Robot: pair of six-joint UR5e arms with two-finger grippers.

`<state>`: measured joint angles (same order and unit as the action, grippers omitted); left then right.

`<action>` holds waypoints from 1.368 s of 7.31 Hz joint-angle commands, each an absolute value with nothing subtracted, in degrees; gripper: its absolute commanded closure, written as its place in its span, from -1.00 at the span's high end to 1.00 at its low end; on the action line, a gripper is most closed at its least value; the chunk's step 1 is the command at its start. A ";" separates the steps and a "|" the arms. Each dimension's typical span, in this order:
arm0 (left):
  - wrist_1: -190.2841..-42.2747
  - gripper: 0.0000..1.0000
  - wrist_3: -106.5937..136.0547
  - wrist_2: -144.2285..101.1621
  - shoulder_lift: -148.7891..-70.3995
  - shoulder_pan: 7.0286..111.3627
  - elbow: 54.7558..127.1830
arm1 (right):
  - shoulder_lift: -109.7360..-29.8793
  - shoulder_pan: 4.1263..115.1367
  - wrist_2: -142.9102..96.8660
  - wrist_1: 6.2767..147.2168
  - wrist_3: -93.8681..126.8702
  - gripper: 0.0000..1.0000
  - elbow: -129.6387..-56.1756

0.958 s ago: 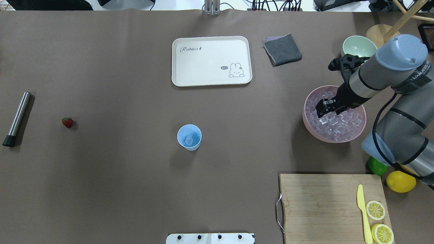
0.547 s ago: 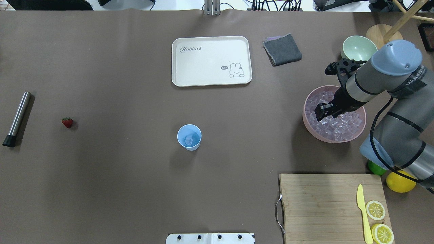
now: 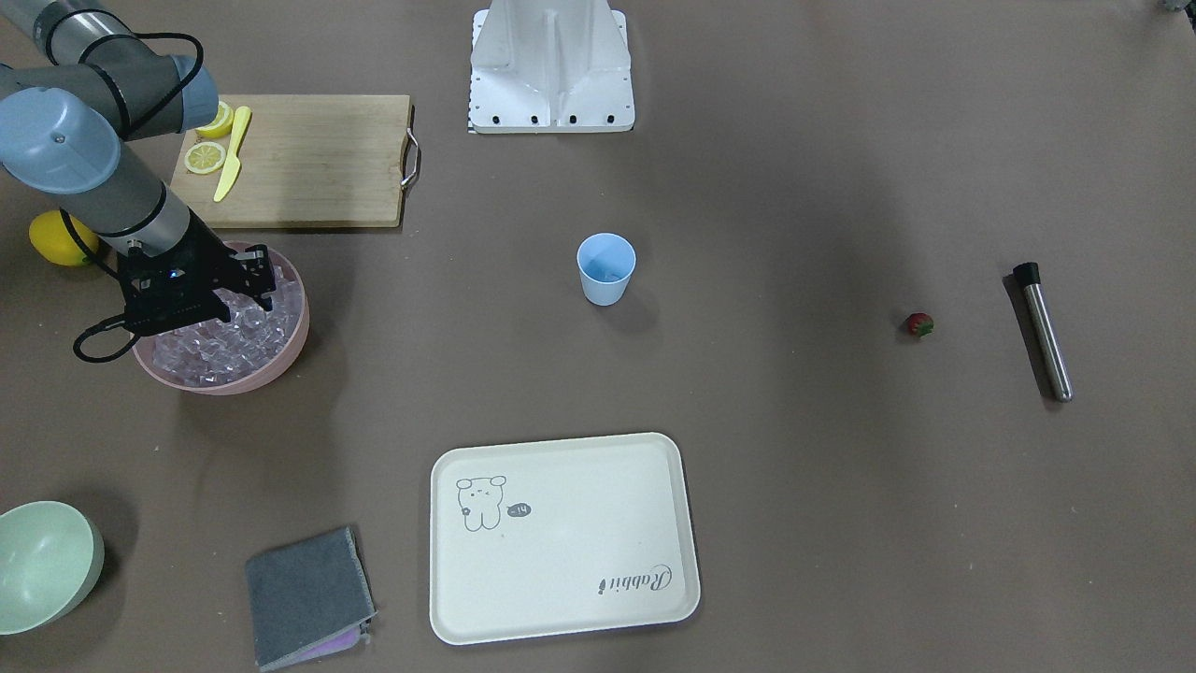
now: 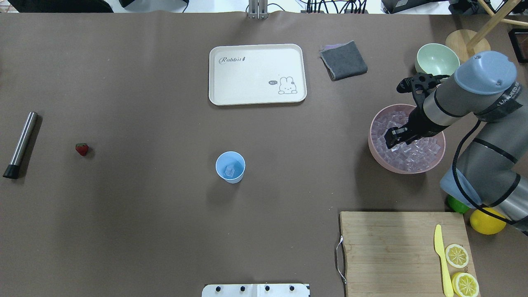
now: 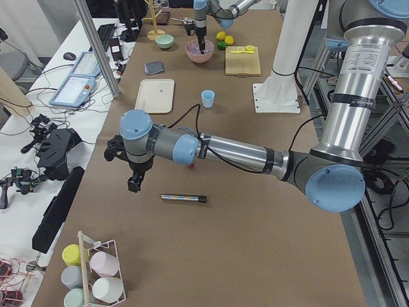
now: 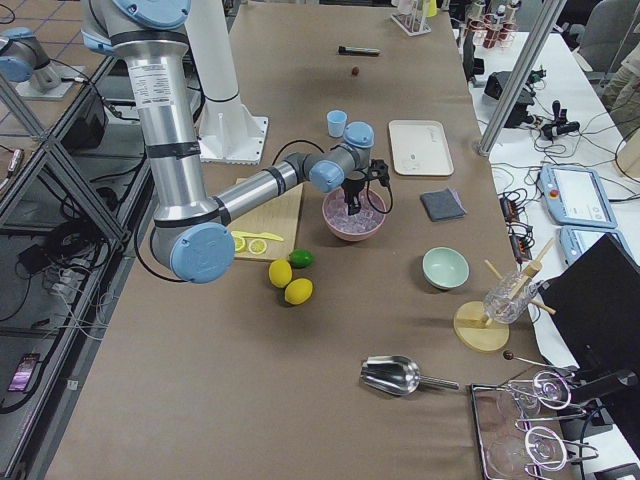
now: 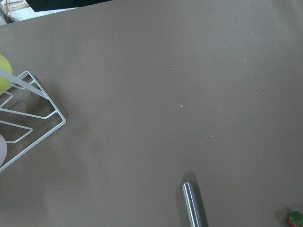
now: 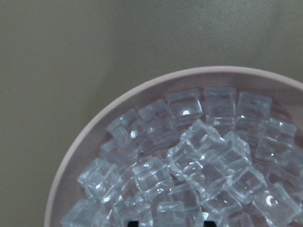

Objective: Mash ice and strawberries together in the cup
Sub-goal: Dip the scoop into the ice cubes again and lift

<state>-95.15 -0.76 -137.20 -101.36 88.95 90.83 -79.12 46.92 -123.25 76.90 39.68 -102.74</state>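
Note:
The light-blue cup (image 4: 230,166) stands mid-table with one ice cube (image 4: 229,170) in it. More ice (image 8: 189,142) fills the pink bowl (image 4: 371,142) at the right. My right gripper (image 4: 392,140) reaches down into that ice. In the right wrist view only its fingertips (image 8: 134,222) show, spread apart and open, with cubes lying between them. The strawberry (image 4: 81,149) lies far left on the table, beside the steel muddler (image 4: 20,144). My left gripper (image 5: 133,184) hovers above the table near the muddler (image 5: 183,199). It shows only in the exterior left view, so I cannot tell its state.
A cream tray (image 4: 257,74) and a grey cloth (image 4: 343,60) lie at the far side. A pale-green bowl (image 4: 434,57) stands behind the pink bowl. The cutting board (image 4: 392,251) carries a yellow knife and lemon slices, with a lemon (image 4: 486,220) and lime beside it. A wire cup rack (image 7: 28,109) stands at the left end.
My right gripper has shifted slightly toward the near side of the pink bowl and stays in the ice. Cup, strawberry and muddler have not moved.

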 commanded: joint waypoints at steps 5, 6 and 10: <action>-95.10 0.96 -0.70 -137.11 -101.25 89.03 92.02 | -79.10 46.41 -123.22 76.73 39.73 -0.40 -102.74; -95.10 0.97 -0.70 -137.11 -101.08 89.03 92.20 | -79.10 46.41 -123.14 76.73 39.73 -0.45 -102.74; -94.84 0.97 -0.70 -137.02 -101.25 89.03 92.73 | -78.40 49.99 -124.79 76.99 39.64 -1.00 -104.05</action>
